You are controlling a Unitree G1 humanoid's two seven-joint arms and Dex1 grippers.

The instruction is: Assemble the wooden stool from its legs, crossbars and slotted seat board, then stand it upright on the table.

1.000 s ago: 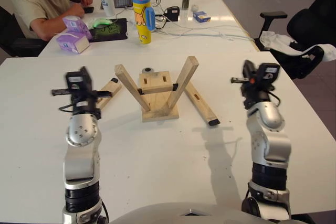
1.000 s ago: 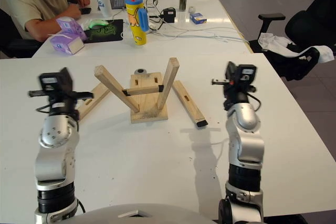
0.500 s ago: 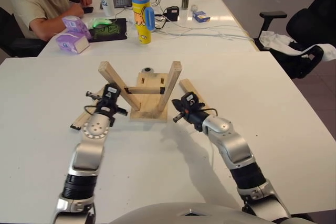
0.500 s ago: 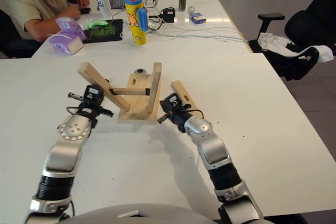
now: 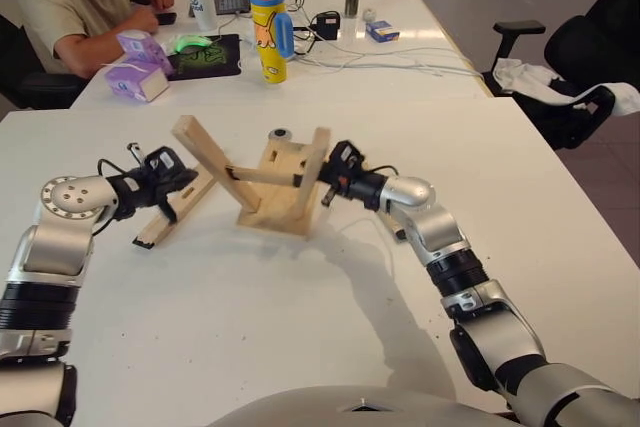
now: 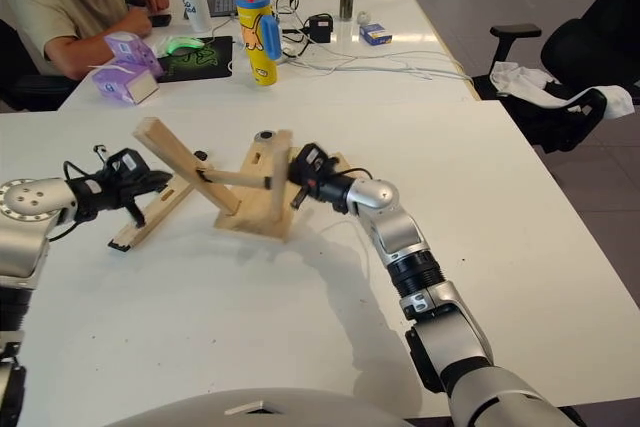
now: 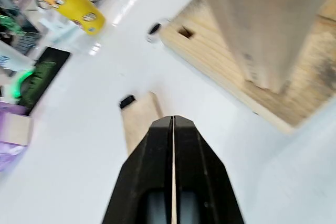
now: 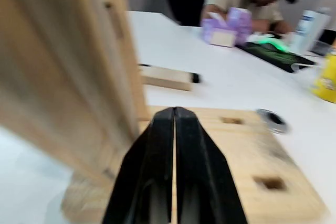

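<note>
Stool (image 5: 276,203) half-assembled, upturned and tilted

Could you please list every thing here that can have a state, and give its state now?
Seat board: underside up, two slots empty.
Left leg: fitted in the board, leaning outward.
Right leg: fitted in the board.
Crossbar: fitted between those two legs.
Loose leg: lying flat, not fitted.
Left gripper: shut, empty, beside the loose leg.
Right gripper: shut, empty, beside the right leg.

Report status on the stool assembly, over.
Left claw shut beside loose leg. Right claw shut at fitted leg. Stool upside down, two legs, one crossbar in.
</note>
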